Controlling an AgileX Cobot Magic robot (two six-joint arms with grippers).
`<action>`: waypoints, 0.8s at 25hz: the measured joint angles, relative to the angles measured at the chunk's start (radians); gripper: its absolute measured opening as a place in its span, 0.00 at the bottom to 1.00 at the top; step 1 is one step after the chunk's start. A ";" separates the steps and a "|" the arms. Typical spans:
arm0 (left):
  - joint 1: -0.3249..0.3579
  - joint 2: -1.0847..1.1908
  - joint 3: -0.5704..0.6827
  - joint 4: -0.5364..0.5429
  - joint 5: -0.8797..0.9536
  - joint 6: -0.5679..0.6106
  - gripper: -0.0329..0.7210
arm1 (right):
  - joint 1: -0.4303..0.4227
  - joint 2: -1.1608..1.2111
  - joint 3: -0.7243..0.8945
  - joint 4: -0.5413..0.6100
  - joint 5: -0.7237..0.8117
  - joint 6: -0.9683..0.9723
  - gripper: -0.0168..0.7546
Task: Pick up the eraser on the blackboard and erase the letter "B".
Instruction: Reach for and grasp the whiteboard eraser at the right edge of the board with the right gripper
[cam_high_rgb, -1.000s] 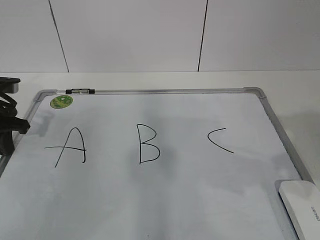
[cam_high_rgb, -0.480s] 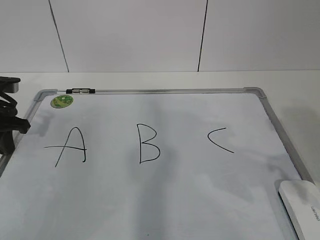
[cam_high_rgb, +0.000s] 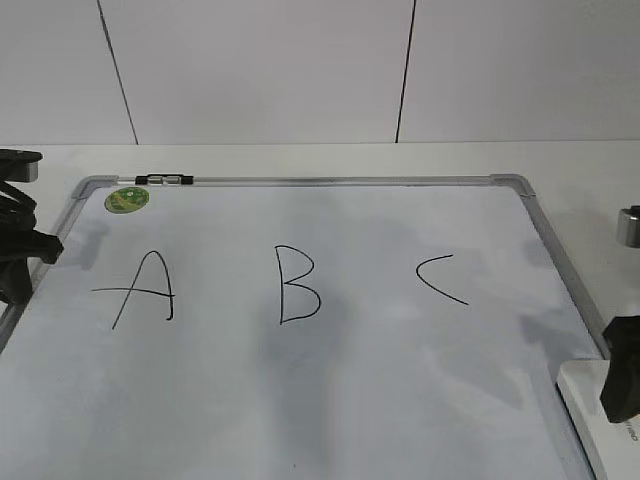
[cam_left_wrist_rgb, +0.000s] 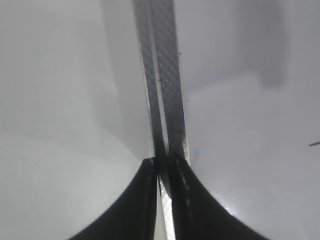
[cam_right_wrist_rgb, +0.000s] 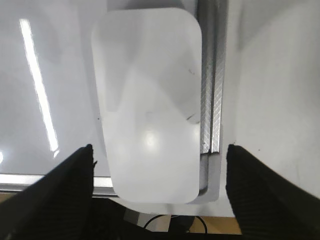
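The blackboard (cam_high_rgb: 330, 182) lies flat with a thin black letter "B" (cam_high_rgb: 298, 288) at its middle. The white eraser (cam_high_rgb: 585, 400) lies at the board's near right corner, partly hidden by my right gripper (cam_high_rgb: 622, 380). In the right wrist view the eraser (cam_right_wrist_rgb: 147, 105) lies beside the board's frame (cam_right_wrist_rgb: 210, 75). My right gripper (cam_right_wrist_rgb: 159, 150) is open, with a finger on each side of the eraser. My left gripper (cam_high_rgb: 18, 270) is at the board's left edge. In the left wrist view it (cam_left_wrist_rgb: 162, 162) is shut on the frame strip (cam_left_wrist_rgb: 162, 75).
An "A" (cam_high_rgb: 140, 290) and a "C" (cam_high_rgb: 440, 280) flank the "B". A green sticker (cam_high_rgb: 127, 198) and a small black-and-clear marker (cam_high_rgb: 163, 180) sit at the far left corner. White table surrounds the board; a white wall stands behind.
My right gripper has come into the exterior view at the right edge, over the eraser. The board has shifted very slightly. The left gripper stays at the left edge.
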 joint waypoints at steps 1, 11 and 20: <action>0.000 0.000 0.000 0.000 0.000 0.000 0.11 | 0.000 0.014 0.000 -0.005 -0.013 -0.002 0.85; 0.000 0.000 0.000 0.000 -0.004 0.000 0.11 | 0.000 0.106 -0.002 -0.018 -0.066 -0.011 0.85; 0.000 0.000 -0.001 0.000 0.000 0.000 0.10 | 0.005 0.117 -0.002 -0.018 -0.082 -0.019 0.85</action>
